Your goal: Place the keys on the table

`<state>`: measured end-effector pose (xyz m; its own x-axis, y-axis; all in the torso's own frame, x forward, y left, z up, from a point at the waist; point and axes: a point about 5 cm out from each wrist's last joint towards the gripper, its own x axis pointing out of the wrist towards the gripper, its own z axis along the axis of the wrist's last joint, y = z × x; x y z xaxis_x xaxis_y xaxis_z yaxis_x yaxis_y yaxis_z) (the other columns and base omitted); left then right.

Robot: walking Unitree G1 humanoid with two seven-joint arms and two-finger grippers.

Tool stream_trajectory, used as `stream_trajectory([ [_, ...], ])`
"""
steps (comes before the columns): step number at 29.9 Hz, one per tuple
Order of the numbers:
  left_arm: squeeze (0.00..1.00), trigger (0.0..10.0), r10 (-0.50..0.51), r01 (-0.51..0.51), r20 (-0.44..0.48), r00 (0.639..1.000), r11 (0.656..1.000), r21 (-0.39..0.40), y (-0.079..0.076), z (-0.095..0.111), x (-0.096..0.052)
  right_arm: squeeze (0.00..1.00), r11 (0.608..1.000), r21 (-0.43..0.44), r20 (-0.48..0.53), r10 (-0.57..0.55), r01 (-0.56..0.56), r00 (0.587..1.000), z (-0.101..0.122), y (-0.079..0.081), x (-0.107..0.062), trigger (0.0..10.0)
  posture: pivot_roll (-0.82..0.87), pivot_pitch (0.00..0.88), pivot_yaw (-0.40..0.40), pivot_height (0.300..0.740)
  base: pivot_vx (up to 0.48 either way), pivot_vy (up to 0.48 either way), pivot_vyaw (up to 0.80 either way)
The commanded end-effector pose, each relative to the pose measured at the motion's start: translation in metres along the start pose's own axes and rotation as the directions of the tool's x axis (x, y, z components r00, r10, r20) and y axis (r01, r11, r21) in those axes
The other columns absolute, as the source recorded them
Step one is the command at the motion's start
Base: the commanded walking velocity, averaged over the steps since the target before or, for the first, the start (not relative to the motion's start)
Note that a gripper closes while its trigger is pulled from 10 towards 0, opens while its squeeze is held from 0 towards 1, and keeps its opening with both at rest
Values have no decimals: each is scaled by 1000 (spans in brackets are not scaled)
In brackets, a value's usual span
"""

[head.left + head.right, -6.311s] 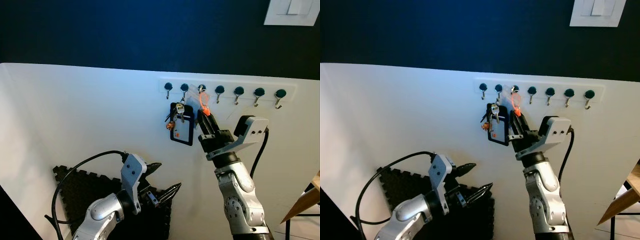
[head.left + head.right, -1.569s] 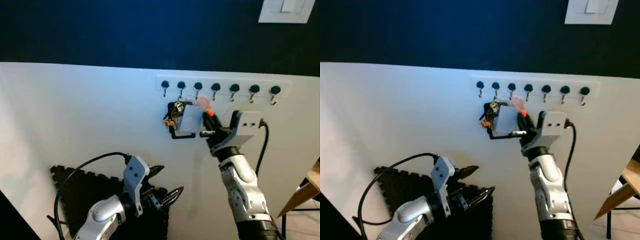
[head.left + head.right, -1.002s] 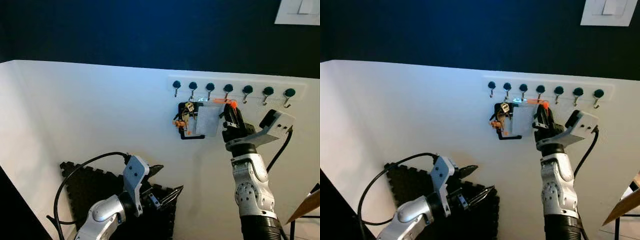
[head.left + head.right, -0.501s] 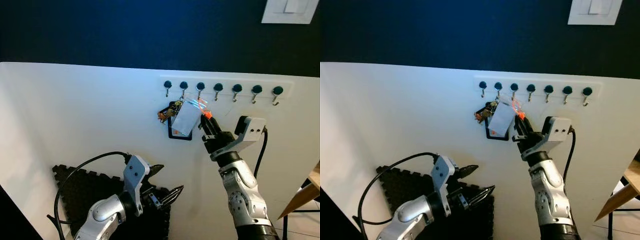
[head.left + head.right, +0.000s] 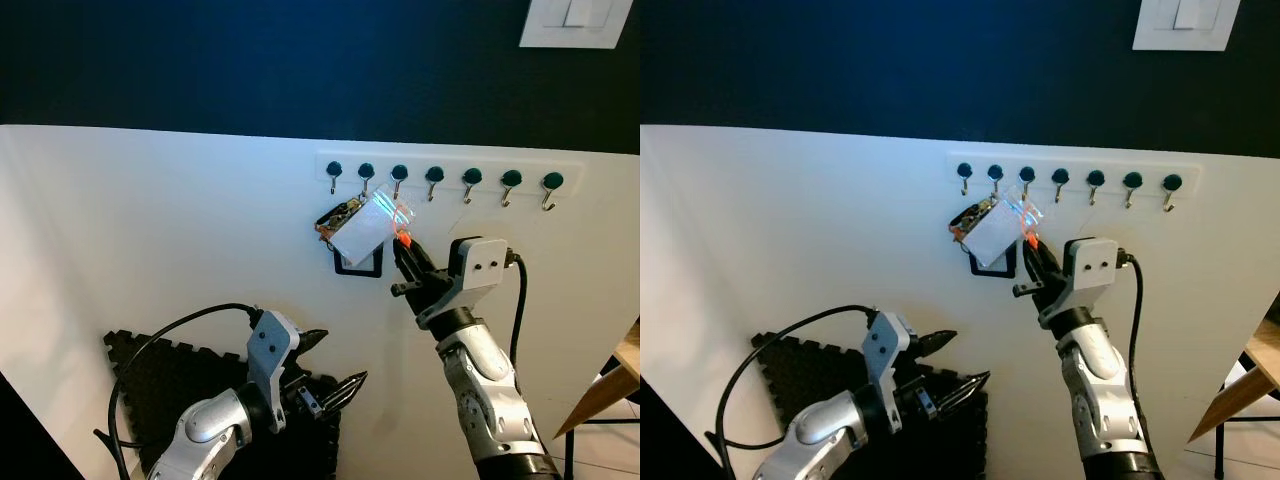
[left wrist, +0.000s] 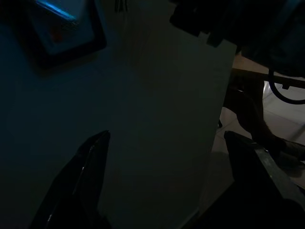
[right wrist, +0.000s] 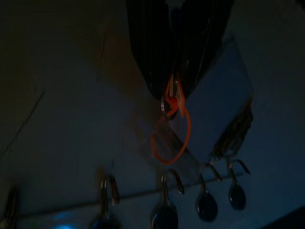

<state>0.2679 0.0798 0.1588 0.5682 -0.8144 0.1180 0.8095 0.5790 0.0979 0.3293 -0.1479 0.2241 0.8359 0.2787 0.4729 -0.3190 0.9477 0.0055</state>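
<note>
On the wall: a white rail of hooks (image 5: 450, 180) runs across, seven hooks with dark round tops.
Keys: the keys (image 5: 338, 215) hang from the second hook from the left, tilted, with a clear card (image 5: 364, 226) and an orange loop (image 7: 170, 138).
Right claw: the right claw (image 5: 404, 251) is pinched tight on the orange loop, close to the wall.
Left claw: the left claw (image 5: 325, 372) hangs low with its fingers spread apart, holding nothing.
Around: a black frame (image 5: 358, 262) sits behind the keys; a black foam mat (image 5: 160, 385) leans low on the wall; a white light switch (image 5: 574, 22) is high up.
</note>
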Motion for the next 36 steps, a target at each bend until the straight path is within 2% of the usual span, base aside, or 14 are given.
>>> stream_trajectory([
  [1, 0, 10000, -1, 1, -16, 1000, 1000, 8, -1, -1, -1, 0, 999, -25, 80, 33, -31, 996, 13, 8, 2, 10000, 58, 50, 33, 740, 0, 0, 0],
  [4, 0, 10000, -1, 1, -16, 1000, 1000, 8, -1, -1, -1, 0, 999, -30, 103, 39, -37, 994, 16, 9, 3, 10000, 59, 50, 32, 740, 0, 0, 0],
  [5, 0, 10000, 0, 0, -17, 1000, 1000, 8, -1, -1, -1, 0, 998, -43, 150, 55, -49, 987, 24, 11, 4, 10000, 60, 51, 33, 740, 0, 0, 0],
  [10, 0, 10000, -1, 1, -17, 1000, 1000, 9, -1, -1, 0, 0, 995, -82, 246, 82, -63, 966, 41, 18, 7, 10000, 60, 50, 34, 740, 0, 0, 0],
  [20, 0, 10000, 1, -1, -16, 1000, 1000, 12, 0, 0, 0, 0, 994, -82, 267, 95, -76, 959, 44, 22, 10, 10000, 60, 50, 34, 740, 0, 0, 0],
  [24, 0, 10000, 0, 0, -16, 1000, 1000, 12, 0, -1, 0, 0, 991, -84, 256, 127, -109, 958, 43, 26, 11, 10000, 59, 50, 34, 740, 0, 0, 0],
  [26, 0, 10000, 0, 1, -17, 1000, 1000, 11, 0, -1, -1, 0, 977, -85, 211, 209, -196, 955, 37, 36, 10, 10000, 59, 49, 33, 740, 0, 0, 0],
  [27, 0, 10000, 0, 1, -17, 1000, 1000, 11, 0, -1, -1, 0, 977, -85, 211, 209, -196, 955, 37, 36, 10, 10000, 59, 49, 33, 740, 0, 0, 0],
  [29, 0, 10000, -3, 3, -23, 1000, 1000, 11, -1, -2, -1, 0, 959, -93, 157, 279, -267, 947, 26, 45, 6, 10000, 58, 50, 32, 740, 0, 0, 0],
  [35, 0, 10000, 14, -13, -53, 998, 1000, 16, 1, -8, -5, 0, 935, -116, 92, 345, -334, 934, 13, 54, -4, 10000, 58, 51, 30, 740, 0, 0, 0],
  [36, 0, 10000, 28, -26, -85, 996, 999, 22, 3, -13, -8, 0, 935, -115, 78, 345, -336, 935, 9, 54, -9, 10000, 59, 53, 28, 740, 0, 0, 0],
])
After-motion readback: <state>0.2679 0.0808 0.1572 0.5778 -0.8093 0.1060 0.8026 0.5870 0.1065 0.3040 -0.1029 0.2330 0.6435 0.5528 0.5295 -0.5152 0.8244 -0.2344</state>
